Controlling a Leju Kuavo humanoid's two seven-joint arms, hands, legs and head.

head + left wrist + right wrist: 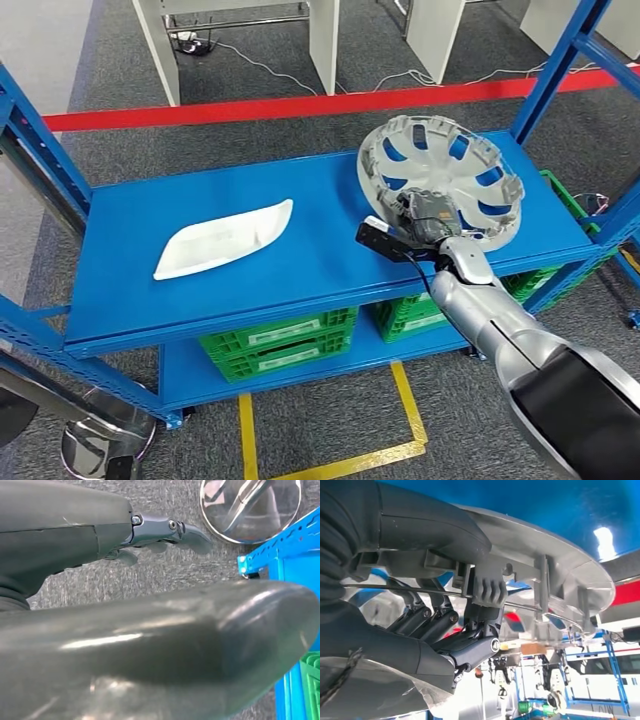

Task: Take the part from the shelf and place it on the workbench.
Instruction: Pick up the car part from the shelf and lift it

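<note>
At right of the head view the wheel cover (440, 180) is apparently gripped at its rim by the right hand (424, 215), tilted off the shelf (317, 255); carrying to the surface is called for next

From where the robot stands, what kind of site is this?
Likely a factory or warehouse test cell: blue steel shelf holding a silver wheel cover and a white plastic part, green crates below, red barrier belt.

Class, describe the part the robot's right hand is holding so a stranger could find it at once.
Start at the blue shelf; on the right end of its top level a silver hubcap stands tilted, gripped by the right hand. It is round with spoke-like cutouts, unlike the flat, elongated white part lying to its left.
</note>
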